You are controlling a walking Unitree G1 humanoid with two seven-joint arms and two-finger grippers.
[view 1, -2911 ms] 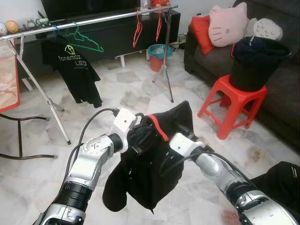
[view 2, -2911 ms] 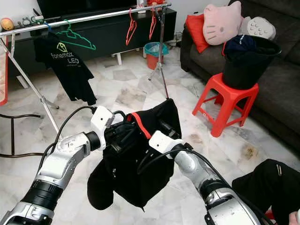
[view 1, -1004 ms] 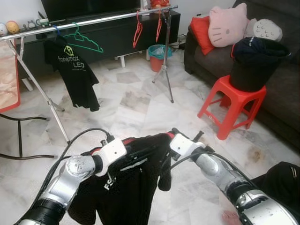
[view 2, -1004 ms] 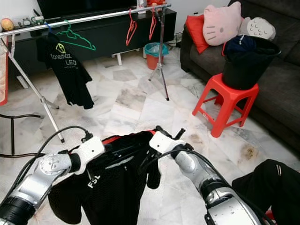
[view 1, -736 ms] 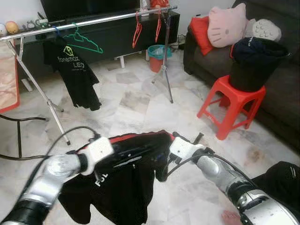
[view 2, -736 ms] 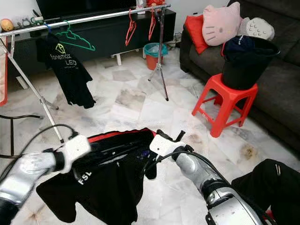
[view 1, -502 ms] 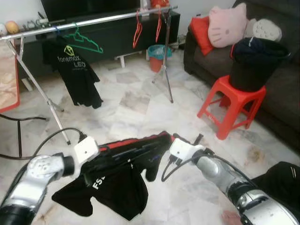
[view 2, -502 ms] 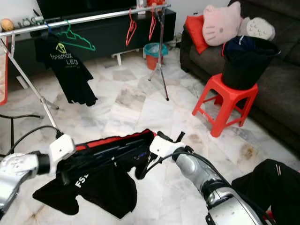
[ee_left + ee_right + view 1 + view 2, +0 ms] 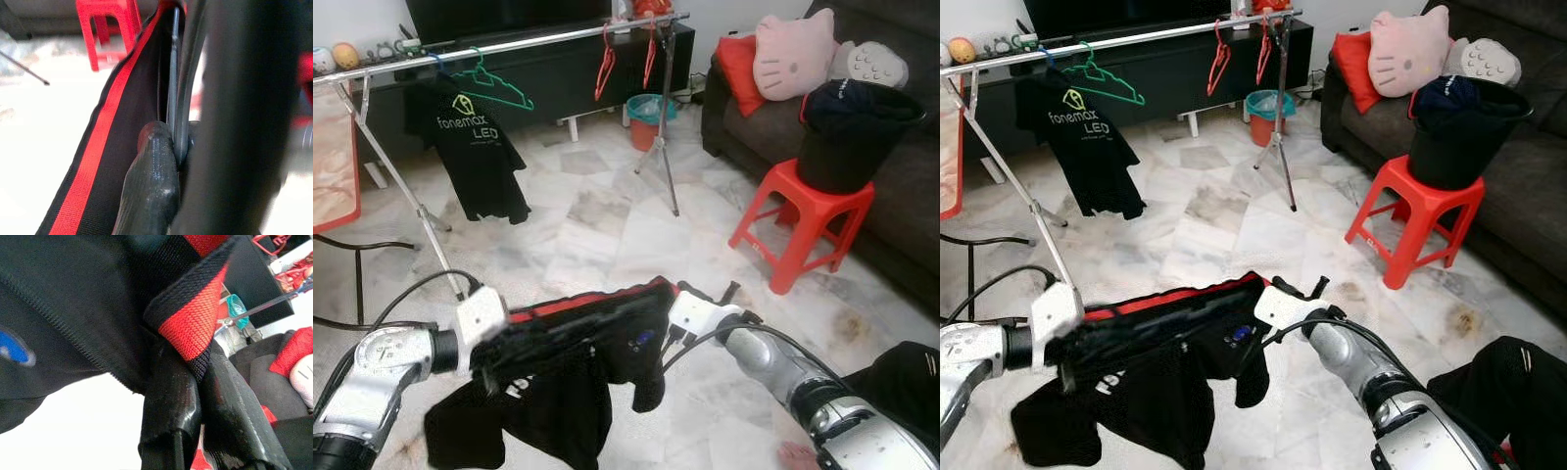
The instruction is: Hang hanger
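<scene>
We hold black shirt [image 9: 568, 362] stretched between us: left hand [image 9: 499, 348] clamped on black hanger inside it at 9 o'clock, right hand [image 9: 661, 318] pinching red-trimmed edge at 3. Long axis runs left-right. Rail [image 9: 509, 44] far off at 12, green hanger [image 9: 494, 86] there; left arm looks nearer.

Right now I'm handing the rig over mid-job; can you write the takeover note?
Left end effector: shut on a black hanger, inside the black garment's red-trimmed edge.
Right end effector: shut on the same trim at the other end; the garment is stretched between both arms, low over the floor.
Drying rail: ahead across the room, holding a black T-shirt, a green hanger and red hangers.
Done: garment picked up and spread.
Left: carry it to the rail and hang it.
</scene>
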